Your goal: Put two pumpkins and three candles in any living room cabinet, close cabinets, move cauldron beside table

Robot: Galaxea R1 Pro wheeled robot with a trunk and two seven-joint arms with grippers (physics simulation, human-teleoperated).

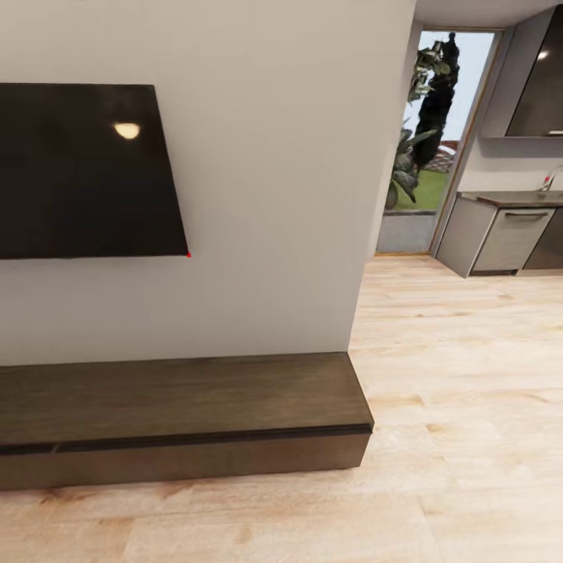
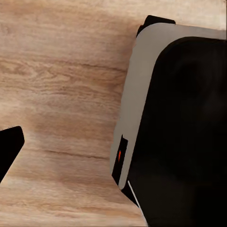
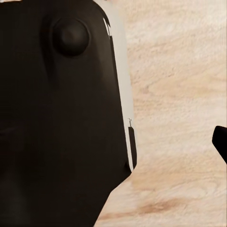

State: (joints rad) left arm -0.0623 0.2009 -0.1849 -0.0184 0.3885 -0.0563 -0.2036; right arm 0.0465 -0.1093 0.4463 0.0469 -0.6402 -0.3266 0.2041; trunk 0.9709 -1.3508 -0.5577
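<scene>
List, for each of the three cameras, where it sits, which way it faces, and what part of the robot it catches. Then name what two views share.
Head view: up on the head, facing forward and down at the cabinet, a dark wall screen and a kitchen doorway.
Left wrist view: on the left arm, facing the wood floor, beside the robot's black-and-grey body.
Right wrist view: on the right arm, likewise facing floor and body.
Shared: both wrist views show floor and robot body.

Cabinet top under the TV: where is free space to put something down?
The whole flat top of the cabinet looks bare, from the wall under the TV to its front edge. The wood floor toward the kitchen counter is open too. Nothing looks crowded.
</scene>
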